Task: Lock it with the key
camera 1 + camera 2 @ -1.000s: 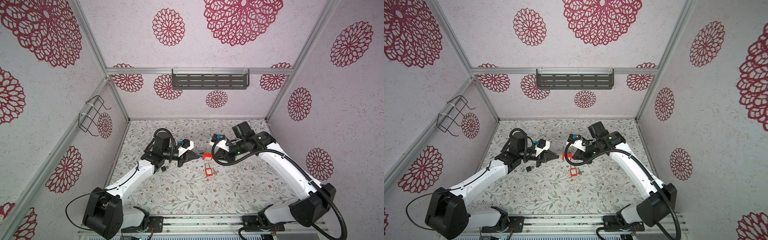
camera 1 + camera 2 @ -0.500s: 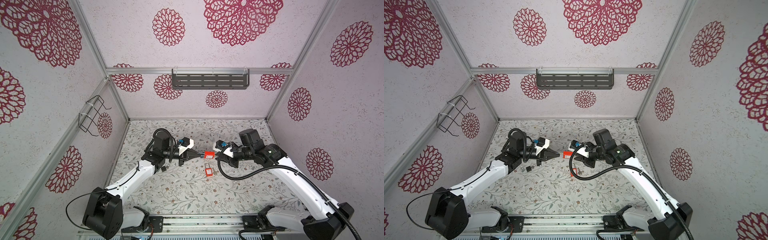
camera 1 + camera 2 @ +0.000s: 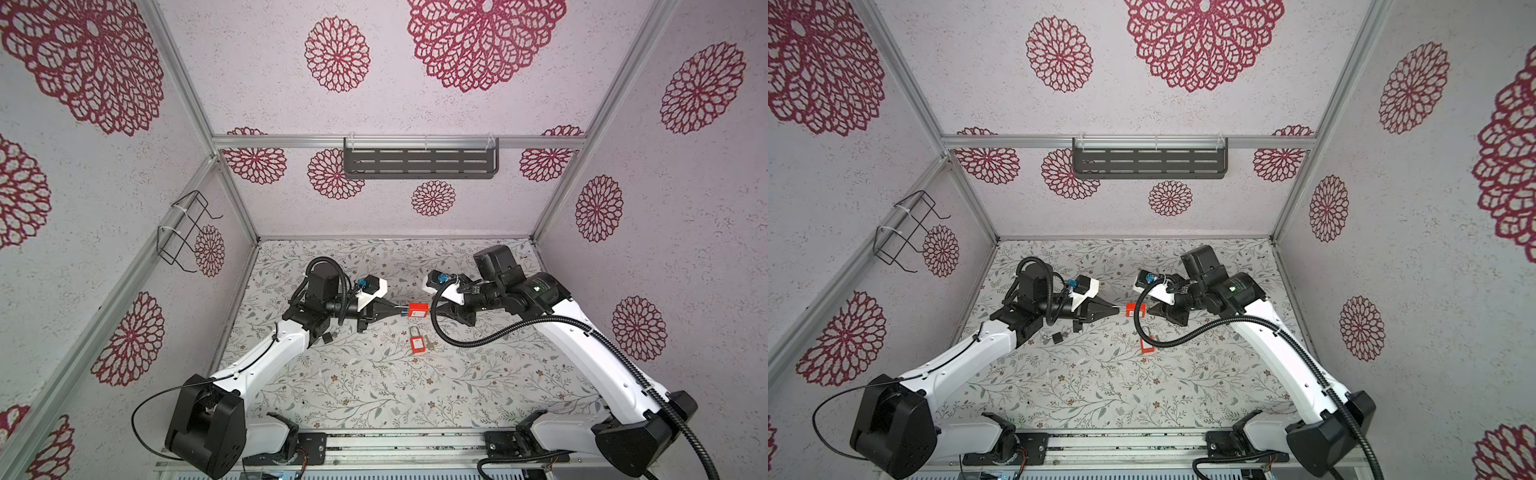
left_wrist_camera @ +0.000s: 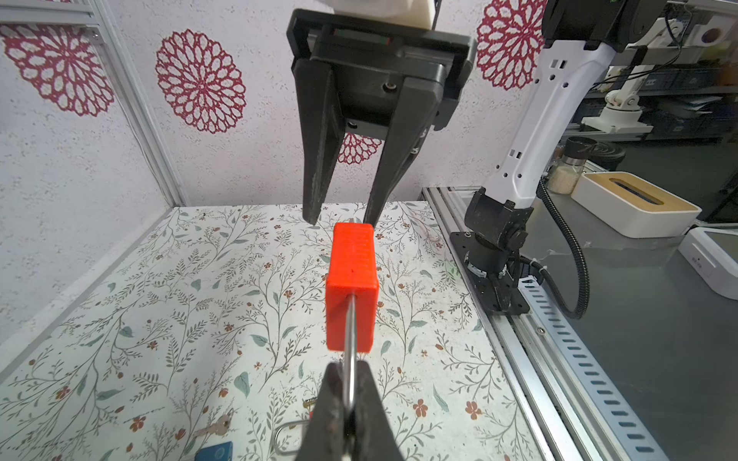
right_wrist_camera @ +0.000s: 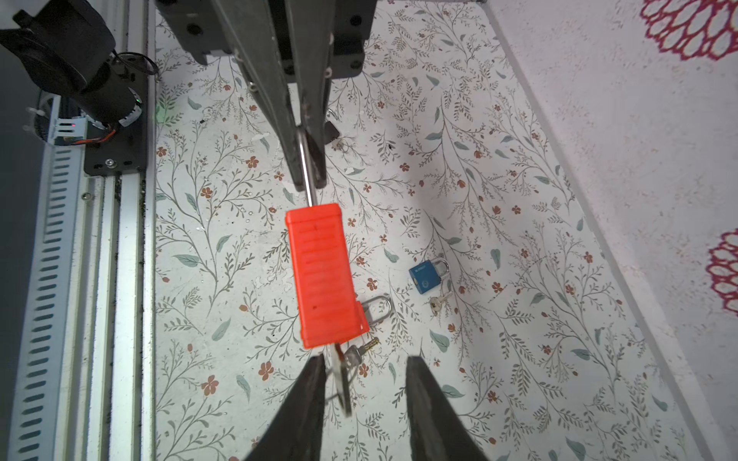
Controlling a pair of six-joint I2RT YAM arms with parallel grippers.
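A red padlock (image 3: 418,310) (image 3: 1136,309) hangs in the air above the middle of the floor. My left gripper (image 3: 397,309) (image 4: 349,369) is shut on its steel shackle (image 4: 350,327). The key (image 5: 339,379) sticks out of the padlock's (image 5: 325,275) far end. My right gripper (image 3: 440,311) (image 5: 365,363) is open around that key. The key stands close to one finger, with a wide gap to the other. In the left wrist view the right gripper's fingers (image 4: 315,191) end just short of the padlock body (image 4: 351,295).
A second red padlock (image 3: 417,343) lies on the flowered floor below, with a loose key (image 5: 361,351) beside it. A blue padlock (image 5: 426,275) and its key (image 5: 438,301) lie near the left arm. A metal rail (image 4: 559,359) borders the floor's front edge.
My right gripper, shut at the padlock's key end a second ago, has opened and its wrist has turned. The left gripper and the padlock have stayed in place.
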